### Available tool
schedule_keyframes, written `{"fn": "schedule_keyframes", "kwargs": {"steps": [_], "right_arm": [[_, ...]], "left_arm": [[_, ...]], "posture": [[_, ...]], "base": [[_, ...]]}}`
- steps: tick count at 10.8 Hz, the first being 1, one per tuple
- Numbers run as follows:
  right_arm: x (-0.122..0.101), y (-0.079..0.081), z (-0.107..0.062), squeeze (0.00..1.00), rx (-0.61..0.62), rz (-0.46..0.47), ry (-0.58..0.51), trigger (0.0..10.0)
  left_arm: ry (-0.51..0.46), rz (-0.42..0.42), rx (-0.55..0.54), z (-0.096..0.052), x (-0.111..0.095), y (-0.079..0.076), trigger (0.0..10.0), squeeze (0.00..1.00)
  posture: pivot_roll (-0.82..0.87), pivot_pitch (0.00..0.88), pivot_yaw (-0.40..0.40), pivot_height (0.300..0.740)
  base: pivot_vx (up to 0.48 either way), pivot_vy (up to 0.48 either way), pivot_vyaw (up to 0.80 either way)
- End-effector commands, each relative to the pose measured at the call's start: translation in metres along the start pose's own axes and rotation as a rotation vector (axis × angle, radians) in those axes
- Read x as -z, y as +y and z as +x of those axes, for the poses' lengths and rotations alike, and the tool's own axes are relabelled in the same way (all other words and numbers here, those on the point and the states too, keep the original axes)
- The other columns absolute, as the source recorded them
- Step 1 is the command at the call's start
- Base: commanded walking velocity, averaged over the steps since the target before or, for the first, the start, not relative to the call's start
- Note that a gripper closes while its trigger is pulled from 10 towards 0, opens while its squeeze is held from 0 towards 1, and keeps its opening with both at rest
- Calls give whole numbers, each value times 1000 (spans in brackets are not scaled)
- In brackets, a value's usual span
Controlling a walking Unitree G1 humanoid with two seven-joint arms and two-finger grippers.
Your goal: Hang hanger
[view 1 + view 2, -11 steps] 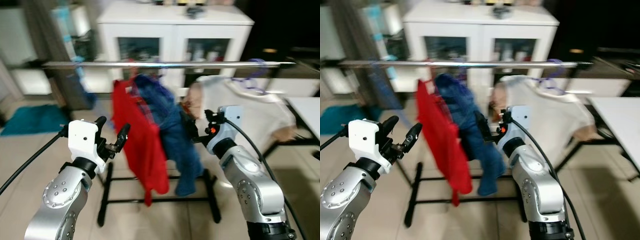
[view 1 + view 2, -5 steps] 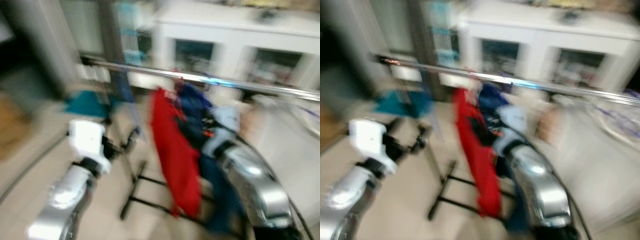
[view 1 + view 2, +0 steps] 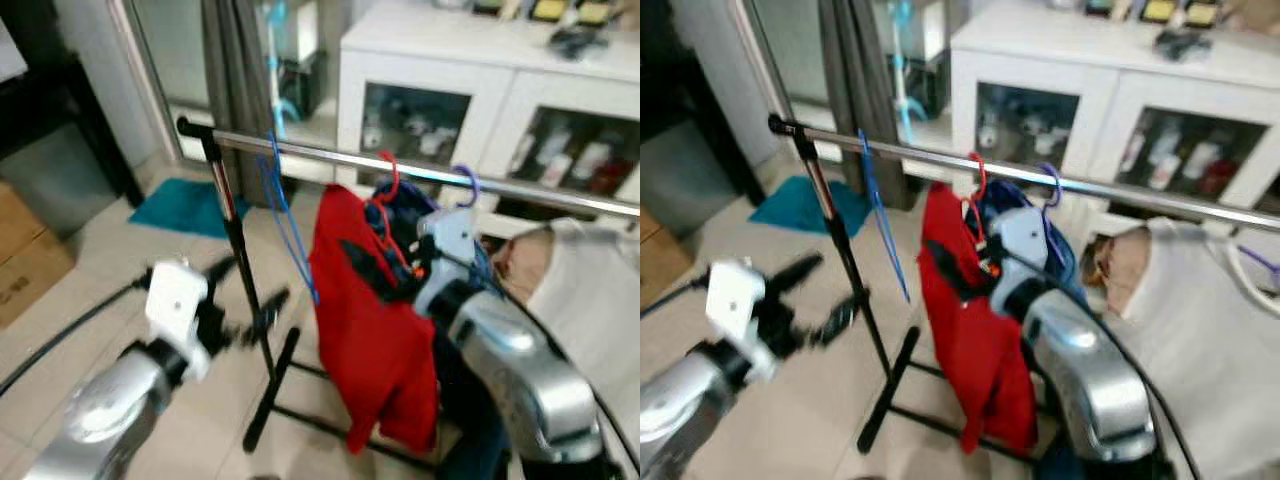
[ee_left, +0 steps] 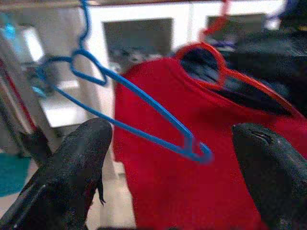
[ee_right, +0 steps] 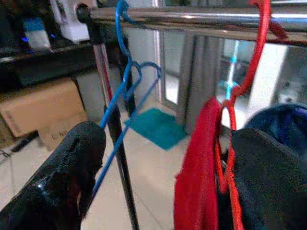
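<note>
Hooked over the rail (image 3: 330, 156) near its left end, the empty blue hanger (image 3: 286, 210) was judged already hung, so both the left gripper (image 3: 250, 296) and right gripper (image 5: 158, 167) were kept apart from it, fingers spread

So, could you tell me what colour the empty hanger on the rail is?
Blue; the empty hanger shows best in the left wrist view.

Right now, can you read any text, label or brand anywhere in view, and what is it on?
Cardboard box on the floor at the far left: dark print on its side, too blurred to read.
Items behind the white cabinet's glass doors: any labels are too small and blurred to read.
Nothing else carries readable text.
</note>
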State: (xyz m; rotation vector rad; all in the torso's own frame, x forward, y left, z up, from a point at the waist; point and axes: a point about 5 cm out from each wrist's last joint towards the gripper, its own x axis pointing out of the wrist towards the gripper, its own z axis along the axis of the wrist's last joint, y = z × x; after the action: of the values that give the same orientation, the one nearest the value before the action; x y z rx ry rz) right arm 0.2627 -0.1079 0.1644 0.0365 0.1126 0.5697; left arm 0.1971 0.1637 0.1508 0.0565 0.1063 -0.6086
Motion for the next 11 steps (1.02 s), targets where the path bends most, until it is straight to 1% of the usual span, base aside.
{"fn": "schedule_keyframes", "kwargs": {"steps": [1, 2, 3, 4, 5, 7, 8, 10, 11], "right_arm": [[-8, 1, 0, 1000, 6, -18, -3, 10000], [-10, -2, 0, 1000, 11, -42, 82, 10000], [-12, -2, 0, 1000, -4, -46, 105, 10000], [-13, -3, 2, 1000, 9, -36, 115, 10000], [-10, -10, 9, 0, 112, -30, 152, 10000], [-6, -21, 21, 0, 239, 96, 170, 10000], [-5, -30, 28, 0, 287, 97, 182, 10000], [-8, -36, 35, 0, 319, 85, 189, 10000], [-12, -37, 45, 0, 315, 82, 182, 10000]], "left_arm": [[-2, 4, 35, -3, -4, -1, 10000, 957], [39, 0, 127, -15, -3, -3, 10000, 596], [57, -13, 167, -20, -3, -5, 10000, 357], [77, -30, 201, -24, -1, -8, 10000, 310], [116, -23, 227, -27, 3, -11, 10000, 165], [117, 4, 224, -27, 2, -9, 10000, 141], [120, 12, 237, -25, 3, -10, 10000, 145], [135, 21, 240, -23, 5, -11, 10000, 145], [153, 26, 243, -24, 9, -13, 10000, 145]], "posture": [[43, 0, 28, 740], [43, 0, 24, 740], [44, 0, 24, 740], [44, 0, 23, 740], [47, 0, 19, 740], [45, 0, 23, 740], [46, 0, 22, 740], [46, 0, 13, 740], [50, 0, 6, 740]], "base": [[0, 0, 0], [0, 0, 0], [0, 0, 0], [0, 0, 0], [0, 0, 0], [0, 0, 0], [0, 0, 0], [0, 0, 0], [0, 0, 0]]}}
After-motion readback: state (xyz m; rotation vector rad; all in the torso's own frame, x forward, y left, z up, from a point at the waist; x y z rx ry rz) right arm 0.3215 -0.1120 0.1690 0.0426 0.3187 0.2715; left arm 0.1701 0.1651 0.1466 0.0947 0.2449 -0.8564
